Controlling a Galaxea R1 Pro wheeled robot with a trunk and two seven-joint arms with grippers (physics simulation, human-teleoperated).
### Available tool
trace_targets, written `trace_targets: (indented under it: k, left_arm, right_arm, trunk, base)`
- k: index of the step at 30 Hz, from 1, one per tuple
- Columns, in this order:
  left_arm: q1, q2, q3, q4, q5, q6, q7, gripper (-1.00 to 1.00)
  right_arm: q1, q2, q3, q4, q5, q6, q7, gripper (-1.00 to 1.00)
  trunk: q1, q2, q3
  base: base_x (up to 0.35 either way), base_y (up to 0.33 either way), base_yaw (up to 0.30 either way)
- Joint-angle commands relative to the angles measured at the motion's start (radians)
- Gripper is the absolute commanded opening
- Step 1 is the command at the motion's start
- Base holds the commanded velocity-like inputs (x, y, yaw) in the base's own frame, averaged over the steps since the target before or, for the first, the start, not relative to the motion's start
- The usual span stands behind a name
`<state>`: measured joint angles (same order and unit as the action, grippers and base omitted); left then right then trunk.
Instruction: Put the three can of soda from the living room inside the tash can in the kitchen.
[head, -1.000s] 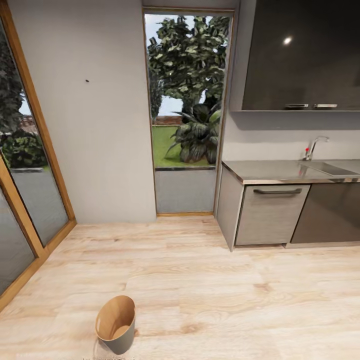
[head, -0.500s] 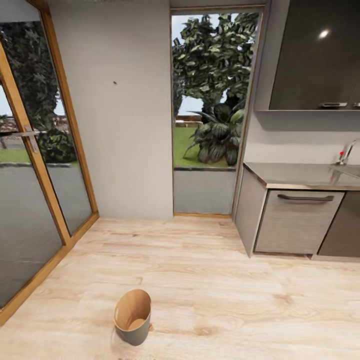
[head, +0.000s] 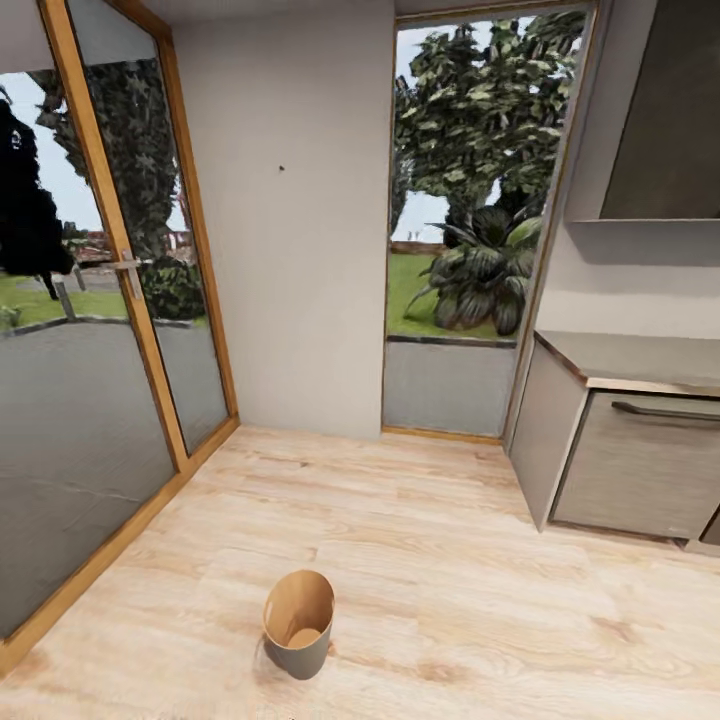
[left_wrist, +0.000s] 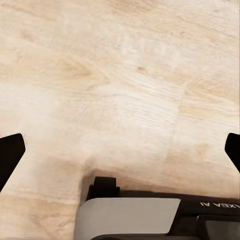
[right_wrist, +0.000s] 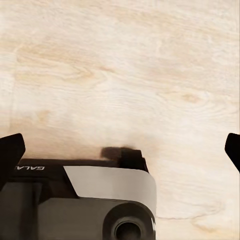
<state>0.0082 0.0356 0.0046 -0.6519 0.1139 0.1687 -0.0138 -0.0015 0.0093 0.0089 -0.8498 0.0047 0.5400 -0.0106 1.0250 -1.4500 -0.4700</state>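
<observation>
The tash can (head: 298, 622), a small round bin that is dark grey outside and tan inside, stands upright on the pale wood floor of the kitchen, low in the head view and a little left of centre. I see no can in it. The cans of soda are out of view. My left gripper (left_wrist: 120, 150) is open over bare floor, its dark fingertips (left_wrist: 11, 152) far apart with nothing between them. My right gripper (right_wrist: 120, 150) is open in the same way over the floor, also holding nothing.
Wood-framed glass doors (head: 120, 330) run along the left. A tall window (head: 470, 230) is in the far wall. Grey cabinets (head: 640, 465) with a countertop (head: 640, 355) and a dark wall cabinet (head: 670, 110) stand at the right. Open floor (head: 430, 540) lies between them.
The camera has turned left, so the whole picture shifted right. More of the glass doors shows, and the sink and tap have left the frame. The bin stands as before.
</observation>
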Motion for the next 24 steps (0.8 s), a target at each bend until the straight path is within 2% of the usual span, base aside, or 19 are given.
trace_targets:
  k: [1,20,24]
  left_arm:
    - [0.0,0.0,0.0,0.0,-0.001,0.0,0.0,1.0]
    - [0.0,0.0,0.001,0.0,-0.002,0.001,0.0,1.0]
    - [0.0,-0.001,0.001,0.0,-0.002,0.003,0.0,1.0]
  right_arm:
    - [0.0,0.001,0.0,0.0,0.0,0.0,0.0,1.0]
    - [0.0,0.001,0.0,0.001,-0.002,-0.002,0.0,1.0]
    - [0.0,0.001,0.0,0.002,-0.002,-0.002,0.001,1.0]
  trunk:
    - [0.0,0.0,0.0]
    - [0.0,0.0,0.0]
    - [0.0,0.0,0.0]
  base:
    - [0.0,0.0,0.266]
    - [0.0,0.0,0.263]
    - [0.0,0.0,0.141]
